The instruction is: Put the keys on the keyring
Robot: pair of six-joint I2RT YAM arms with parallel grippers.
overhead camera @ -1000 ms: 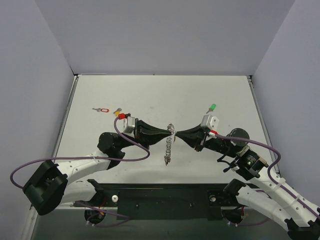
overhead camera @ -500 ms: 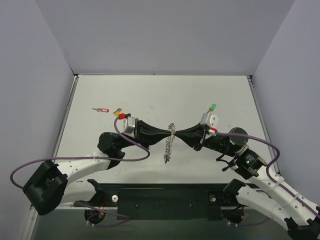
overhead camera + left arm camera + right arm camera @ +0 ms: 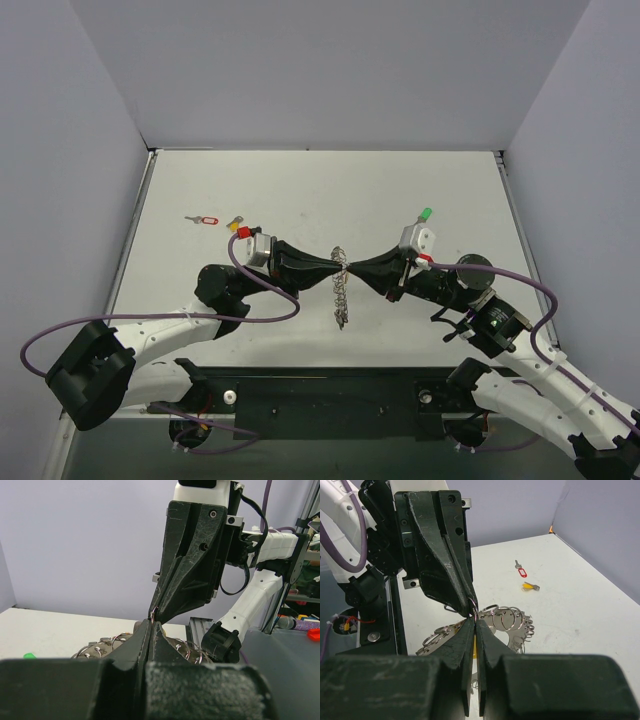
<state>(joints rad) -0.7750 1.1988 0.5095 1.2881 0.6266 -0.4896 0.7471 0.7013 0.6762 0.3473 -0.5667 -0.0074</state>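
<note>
left gripper [image 3: 337, 262]: shut down to a sliver, its tips pinching the top link of the keyring and meeting the right gripper tip to tip.
right gripper [image 3: 352, 266]: just as narrow, nipping the same top link from the right.
keyring [image 3: 342, 292]: mid-tabletop, strung from the two tips, its links trailing toward the near edge.
red-tagged key [image 3: 204, 220]: far left on the tabletop [image 3: 300, 190].
yellow-headed key [image 3: 236, 222]: just right of the red-tagged key.
green-headed key [image 3: 424, 215]: right of centre, just beyond the right wrist.

Three loose keys [image 3: 203, 219], one keyring [image 3: 341, 295], two arms [image 3: 160, 325]
</note>
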